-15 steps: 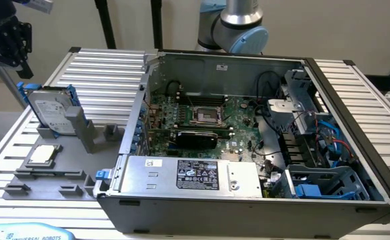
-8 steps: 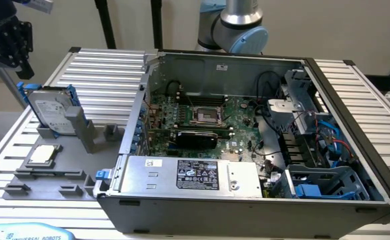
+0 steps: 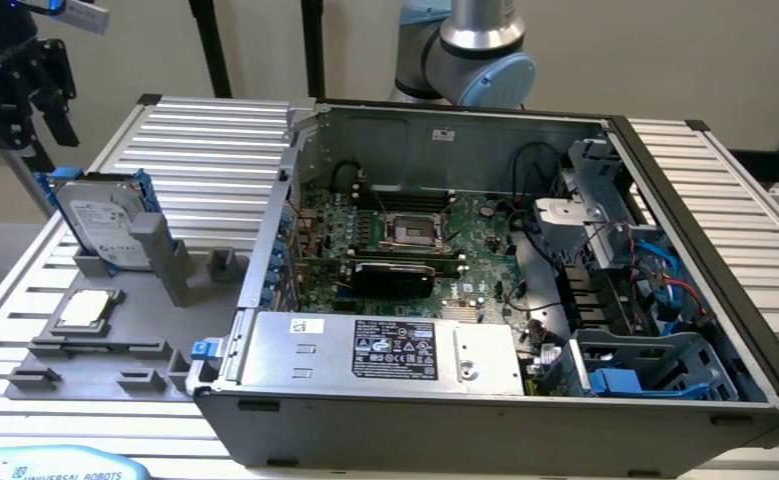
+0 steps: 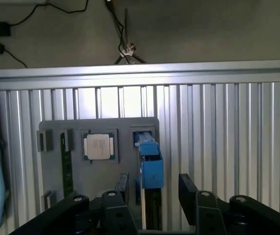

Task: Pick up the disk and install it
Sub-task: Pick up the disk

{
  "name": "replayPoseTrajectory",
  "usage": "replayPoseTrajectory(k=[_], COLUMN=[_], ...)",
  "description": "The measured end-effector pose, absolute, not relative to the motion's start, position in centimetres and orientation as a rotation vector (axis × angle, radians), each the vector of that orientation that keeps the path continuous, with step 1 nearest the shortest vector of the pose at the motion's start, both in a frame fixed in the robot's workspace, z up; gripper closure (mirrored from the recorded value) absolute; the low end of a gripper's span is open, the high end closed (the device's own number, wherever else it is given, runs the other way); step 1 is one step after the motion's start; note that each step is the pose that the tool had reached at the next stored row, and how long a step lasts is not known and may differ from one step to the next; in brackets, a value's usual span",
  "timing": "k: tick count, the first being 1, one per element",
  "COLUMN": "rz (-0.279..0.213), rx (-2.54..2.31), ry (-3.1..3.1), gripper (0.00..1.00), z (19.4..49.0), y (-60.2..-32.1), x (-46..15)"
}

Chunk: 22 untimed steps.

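The disk (image 3: 102, 225) is a silver-grey drive with a white label in a blue carrier, standing on edge in a slot of the grey fixture (image 3: 109, 350) at the exterior view's left. My gripper (image 3: 45, 138) hangs above and slightly behind it, apart from it. In the wrist view the disk (image 4: 151, 164) shows edge-on as a blue strip between the two black fingers (image 4: 122, 185), which stand wide on either side without touching it. The gripper (image 4: 154, 185) is open and holds nothing.
A small square silver chip (image 3: 85, 308) lies in the same fixture beside the disk. The open computer case (image 3: 709, 250) fills the exterior view's right, with a motherboard, a grey power supply (image 3: 389, 350) and a blue-railed drive bay (image 3: 643, 370). Ribbed aluminium table surrounds both.
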State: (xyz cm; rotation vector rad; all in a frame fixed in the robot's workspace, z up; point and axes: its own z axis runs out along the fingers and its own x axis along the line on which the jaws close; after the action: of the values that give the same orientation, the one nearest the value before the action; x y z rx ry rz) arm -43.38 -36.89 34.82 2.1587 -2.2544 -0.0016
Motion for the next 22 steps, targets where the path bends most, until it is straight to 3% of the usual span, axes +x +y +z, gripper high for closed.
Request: replayPoseTrajectory(k=[1,22], rz=[-0.002,-0.002], rx=[2.159,2.117], ry=[-2.254,-2.294], gripper=[0.46,0.46], z=[34.7,30.9], y=[-36.9,-37.0], x=[-43.4,-43.4])
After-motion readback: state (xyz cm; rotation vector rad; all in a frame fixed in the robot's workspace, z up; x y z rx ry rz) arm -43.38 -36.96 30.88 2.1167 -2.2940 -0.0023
